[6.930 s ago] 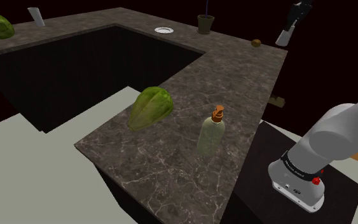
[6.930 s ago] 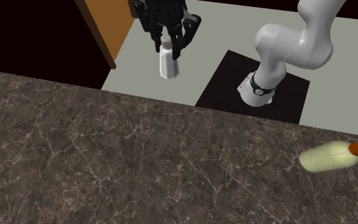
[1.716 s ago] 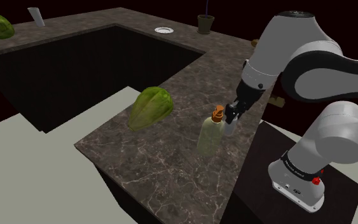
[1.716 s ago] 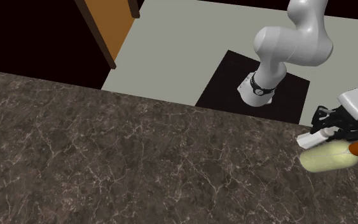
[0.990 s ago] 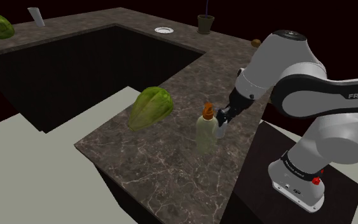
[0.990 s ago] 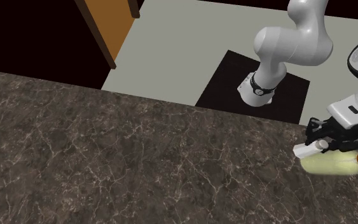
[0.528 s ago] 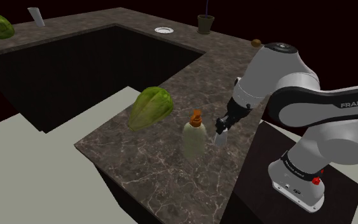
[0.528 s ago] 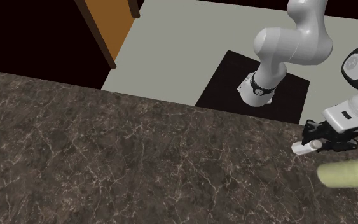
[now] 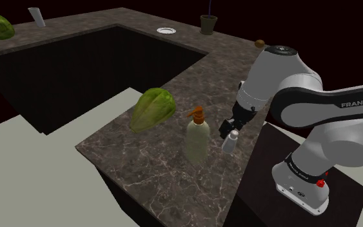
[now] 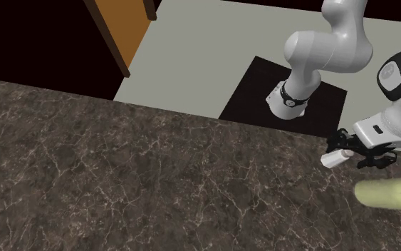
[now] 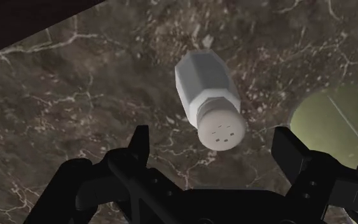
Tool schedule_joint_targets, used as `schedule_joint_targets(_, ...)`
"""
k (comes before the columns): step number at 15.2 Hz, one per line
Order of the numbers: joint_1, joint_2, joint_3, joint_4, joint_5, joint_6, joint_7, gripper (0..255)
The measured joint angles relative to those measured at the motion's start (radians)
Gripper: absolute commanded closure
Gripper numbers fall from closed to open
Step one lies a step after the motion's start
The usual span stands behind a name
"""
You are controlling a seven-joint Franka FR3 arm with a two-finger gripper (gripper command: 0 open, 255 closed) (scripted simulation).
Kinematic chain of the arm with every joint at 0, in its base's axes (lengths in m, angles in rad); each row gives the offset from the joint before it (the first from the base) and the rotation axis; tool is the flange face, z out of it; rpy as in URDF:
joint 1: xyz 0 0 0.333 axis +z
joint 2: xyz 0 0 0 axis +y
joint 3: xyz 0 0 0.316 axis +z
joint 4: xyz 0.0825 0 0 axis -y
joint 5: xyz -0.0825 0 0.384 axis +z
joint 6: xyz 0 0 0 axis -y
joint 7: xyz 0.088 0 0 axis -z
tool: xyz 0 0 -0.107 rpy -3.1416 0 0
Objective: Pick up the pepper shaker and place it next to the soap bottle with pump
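Standing free between the spread fingers (image 11: pixel 139 145) of the gripper (image 9: pixel 227 128), the white pepper shaker (image 9: pixel 229 142) rests on the dark counter (image 9: pixel 160 161) just beside the soap bottle (image 9: pixel 197 137), so placing looks done and only withdrawal remains.

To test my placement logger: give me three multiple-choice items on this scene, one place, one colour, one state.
1. The pepper shaker is: A by the potted plant; B beside the soap bottle; C on the floor.
2. The bottle's pump is: A orange-brown; B blue; C white.
3. The gripper is: A shut on the shaker; B shut on the bottle; C open.
Answers: B, the shoulder view shows them side by side; A, its colour there; C, the fingers stand apart from the shaker in the wrist view.
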Motion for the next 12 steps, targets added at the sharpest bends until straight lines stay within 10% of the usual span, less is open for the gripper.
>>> schedule_joint_targets(12, -0.007, -0.101, -0.048, 0.076, -0.043, -0.176, 0.006, 0)
